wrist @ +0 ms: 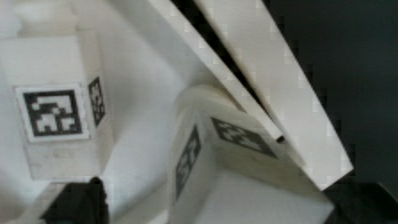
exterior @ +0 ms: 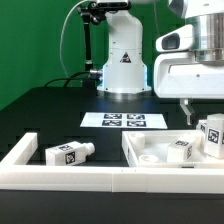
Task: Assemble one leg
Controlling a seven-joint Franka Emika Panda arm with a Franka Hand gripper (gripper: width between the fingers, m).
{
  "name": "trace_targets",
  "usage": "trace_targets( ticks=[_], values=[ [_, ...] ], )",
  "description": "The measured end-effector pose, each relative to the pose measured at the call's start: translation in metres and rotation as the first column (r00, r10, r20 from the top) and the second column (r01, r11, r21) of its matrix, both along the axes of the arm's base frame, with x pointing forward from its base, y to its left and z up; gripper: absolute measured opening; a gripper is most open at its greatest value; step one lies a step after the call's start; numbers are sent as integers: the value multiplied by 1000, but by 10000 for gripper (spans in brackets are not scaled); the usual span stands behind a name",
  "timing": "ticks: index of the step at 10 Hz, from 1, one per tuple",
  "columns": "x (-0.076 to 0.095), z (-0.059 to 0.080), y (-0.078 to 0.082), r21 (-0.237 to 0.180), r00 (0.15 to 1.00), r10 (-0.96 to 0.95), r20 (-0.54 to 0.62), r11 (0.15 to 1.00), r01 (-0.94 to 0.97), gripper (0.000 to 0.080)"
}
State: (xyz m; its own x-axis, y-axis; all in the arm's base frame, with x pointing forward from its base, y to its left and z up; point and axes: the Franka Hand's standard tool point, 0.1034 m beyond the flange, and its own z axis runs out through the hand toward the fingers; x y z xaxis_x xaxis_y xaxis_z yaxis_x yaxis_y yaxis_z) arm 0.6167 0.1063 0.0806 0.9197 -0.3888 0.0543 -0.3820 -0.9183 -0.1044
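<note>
You will find the pincer point(exterior: 188, 116) hanging at the exterior view's right, above the flat white panel point(exterior: 147, 152) and clear of it. In the wrist view its dark fingertips point(wrist: 71, 203) stand wide apart at the frame's edge. They grip nothing, though you cannot tell there how far above the parts they sit.

The leg point(exterior: 180, 150) point(wrist: 222, 150) lies on its side on the panel, off to one side of the pincer, with a marker tag showing. In the wrist view it lies at the left, not between the two fingertips; no contact is visible.

Note a second, upright leg point(exterior: 213, 135) point(wrist: 54, 110) just beside the first, toward the exterior view's right edge, its tag facing the camera. A third leg point(exterior: 68, 153) lies on its side on the black surface point(exterior: 60, 110), well apart at the exterior view's left.

The white rail border point(exterior: 70, 173) runs along the front, nearer the camera than the third leg and the panel. The marker board point(exterior: 122, 121) lies flat on the surface between the panel and the arm's white base point(exterior: 124, 65).
</note>
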Motion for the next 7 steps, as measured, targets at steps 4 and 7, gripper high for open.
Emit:
trace_targets(
  ticks=[4, 7],
  values=[
    [3, 1, 1, -55, 939, 344, -9, 937, -344, 649],
    [4, 1, 0, -77, 854, 519, -6, 852, -518, 649]
  ],
)
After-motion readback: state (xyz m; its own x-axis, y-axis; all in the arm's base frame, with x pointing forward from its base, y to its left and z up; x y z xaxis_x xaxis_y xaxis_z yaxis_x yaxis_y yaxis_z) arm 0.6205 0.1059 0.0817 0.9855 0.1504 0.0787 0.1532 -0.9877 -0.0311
